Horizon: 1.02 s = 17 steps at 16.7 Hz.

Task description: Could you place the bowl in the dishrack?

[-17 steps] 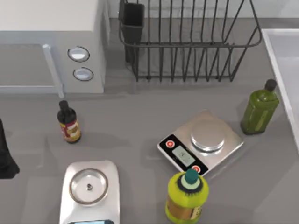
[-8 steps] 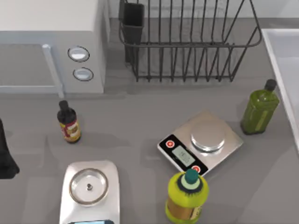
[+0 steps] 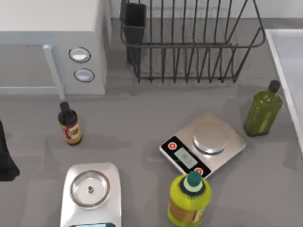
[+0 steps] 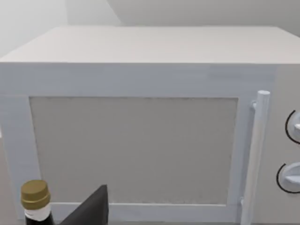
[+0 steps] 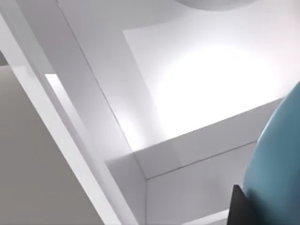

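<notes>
Grey table [image 3: 132, 127] crowded in front, dishrack [image 3: 189, 42] at back edge, blue bowl [image 5: 276, 173] beside white sink wall [image 5: 187, 93], left arm [image 3: 5, 156] at left edge, both pincers' state cannot be told.

A thin black wire dishrack [image 3: 191, 42] and a matt white microwave [image 3: 52, 45] stand on a smooth matt grey table [image 3: 128, 123], beside a shiny brushed-metal kitchen scale [image 3: 204, 143] and a glossy green bottle [image 3: 262, 111].

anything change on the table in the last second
Nothing visibly changed in the top view. The dishrack, both scales, the three bottles and the microwave sit where they were, and the left arm stays parked at the table's left edge.
</notes>
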Available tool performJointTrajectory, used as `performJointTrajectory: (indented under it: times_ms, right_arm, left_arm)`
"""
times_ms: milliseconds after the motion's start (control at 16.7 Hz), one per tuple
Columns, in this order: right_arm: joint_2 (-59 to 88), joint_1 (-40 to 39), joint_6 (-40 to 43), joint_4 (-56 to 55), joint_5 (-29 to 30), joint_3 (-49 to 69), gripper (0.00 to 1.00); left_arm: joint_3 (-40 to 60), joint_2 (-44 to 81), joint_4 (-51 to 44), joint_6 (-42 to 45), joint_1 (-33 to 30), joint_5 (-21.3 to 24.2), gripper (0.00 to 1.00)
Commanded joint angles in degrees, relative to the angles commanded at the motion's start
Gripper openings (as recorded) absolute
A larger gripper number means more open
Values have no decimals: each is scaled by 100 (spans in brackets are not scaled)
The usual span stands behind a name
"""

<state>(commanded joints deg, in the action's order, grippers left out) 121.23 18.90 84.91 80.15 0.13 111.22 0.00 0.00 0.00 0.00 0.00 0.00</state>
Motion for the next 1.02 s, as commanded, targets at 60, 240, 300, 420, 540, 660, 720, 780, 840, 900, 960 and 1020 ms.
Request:
performJointTrajectory:
  times_ms: [60, 240, 300, 420, 540, 660, 720, 780, 840, 900, 960, 1020]
  right_arm:
    - [-46, 0, -8, 70, 0, 60, 0]
    - [-55, 0, -10, 83, 0, 71, 0]
    - [-41, -11, -17, 72, 0, 59, 0]
    - [-72, -77, -83, 7, 55, 53, 0]
    - [-204, -384, -388, -287, 299, 16, 0]
    - [-409, -931, -933, -771, 697, -73, 0]
    - [-531, -1288, -1287, -1068, 941, -146, 0]
    - [-664, -1687, -1686, -1396, 1210, -241, 0]
    - [-806, -2121, -2124, -1751, 1499, -357, 0]
    - [-956, -2581, -2594, -2130, 1804, -494, 0]
    - [-1117, -3064, -3093, -2527, 2121, -651, 0]
    - [-1287, -3562, -3611, -2942, 2445, -824, 0]
  left_arm:
    - [0, 0, 0, 0, 0, 0, 100]
    - [0, 0, 0, 0, 0, 0, 100]
    - [0, 0, 0, 0, 0, 0, 100]
    - [0, 0, 0, 0, 0, 0, 100]
    - [0, 0, 0, 0, 0, 0, 100]
    - [0, 0, 0, 0, 0, 0, 100]
    - [0, 0, 0, 0, 0, 0, 100]
    - [0, 0, 0, 0, 0, 0, 100]
    - [0, 0, 0, 0, 0, 0, 100]
    - [0, 0, 0, 0, 0, 0, 100]
    - [0, 0, 0, 0, 0, 0, 100]
    - [0, 0, 0, 0, 0, 0, 100]
